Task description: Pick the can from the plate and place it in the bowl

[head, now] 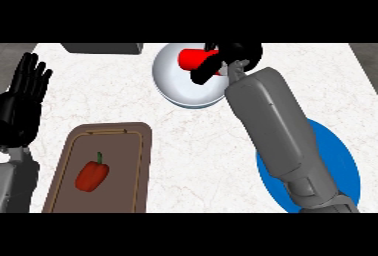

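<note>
Overhead, from the head view, the right hand hangs over the round white bowl at the far side of the pale marble worktop, its fingers curled round the red cylindrical can, which sits above the bowl's hollow. Its grey forearm crosses the round blue plate near the right edge. At the left edge the left hand rests, fingers straight and pointing up. Beside it a brown rectangular tray carries a red bell pepper.

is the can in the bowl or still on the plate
Neither: the red can is held above the white bowl, right hand around it.
</note>
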Available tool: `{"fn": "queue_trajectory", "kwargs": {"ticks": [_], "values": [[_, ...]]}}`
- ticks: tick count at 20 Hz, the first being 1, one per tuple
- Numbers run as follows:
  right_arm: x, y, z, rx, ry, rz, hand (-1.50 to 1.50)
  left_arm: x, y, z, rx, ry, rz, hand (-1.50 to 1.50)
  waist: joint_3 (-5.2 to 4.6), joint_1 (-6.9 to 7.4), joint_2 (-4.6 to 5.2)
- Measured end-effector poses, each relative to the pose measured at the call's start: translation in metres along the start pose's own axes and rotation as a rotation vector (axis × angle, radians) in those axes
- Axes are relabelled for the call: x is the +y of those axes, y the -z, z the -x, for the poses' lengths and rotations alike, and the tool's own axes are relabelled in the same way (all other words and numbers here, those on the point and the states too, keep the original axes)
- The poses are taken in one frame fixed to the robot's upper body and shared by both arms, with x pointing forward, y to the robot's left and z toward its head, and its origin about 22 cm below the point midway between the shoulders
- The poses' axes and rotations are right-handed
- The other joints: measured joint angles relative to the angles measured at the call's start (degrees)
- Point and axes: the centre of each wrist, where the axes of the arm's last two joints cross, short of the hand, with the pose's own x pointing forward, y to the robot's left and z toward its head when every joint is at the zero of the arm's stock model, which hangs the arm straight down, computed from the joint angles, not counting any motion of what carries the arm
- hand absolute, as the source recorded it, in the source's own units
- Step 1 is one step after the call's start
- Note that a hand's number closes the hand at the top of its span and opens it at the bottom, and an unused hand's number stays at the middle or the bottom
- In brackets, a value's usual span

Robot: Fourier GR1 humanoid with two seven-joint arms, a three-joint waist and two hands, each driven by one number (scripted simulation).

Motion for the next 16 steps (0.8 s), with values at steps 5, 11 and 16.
{"fn": "queue_trajectory", "kwargs": {"ticks": [5,11,16], "values": [[0.033,0.022,0.020,0.122,0.053,0.008,-1.50,-0.001,0.002,-0.002,-0.010,0.001,0.004,0.00,0.01,0.48,0.18],[0.057,0.034,0.045,0.137,0.258,0.018,-1.50,-0.005,0.005,-0.006,-0.014,-0.004,0.017,0.00,0.06,1.21,0.39],[0.059,0.039,0.052,0.079,0.412,0.162,-1.50,-0.005,0.007,-0.007,-0.012,-0.006,0.011,0.00,0.08,1.03,0.42]]}}
